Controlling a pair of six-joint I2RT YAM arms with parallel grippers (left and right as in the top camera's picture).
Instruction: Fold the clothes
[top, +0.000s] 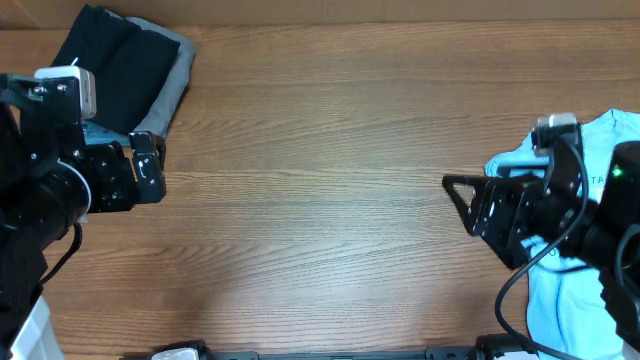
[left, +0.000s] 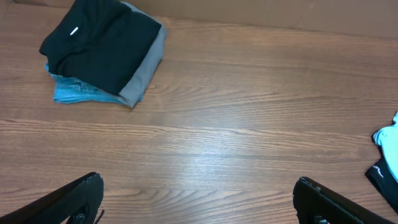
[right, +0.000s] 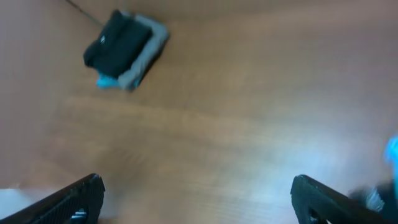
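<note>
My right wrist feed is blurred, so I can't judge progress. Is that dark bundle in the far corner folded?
Observer: Yes. The black T-shirt lies folded on top of a grey piece, with its small white tag showing.
Operator: What's the blue at my right edge?
Observer: A light-blue tee, rumpled and not yet folded, lying under the right arm.
Operator: Is the left arm busy?
Observer: No. The left gripper is open and empty over the bare table.

Perhaps "TA" on light-blue tee (top: 612, 140)
</note>
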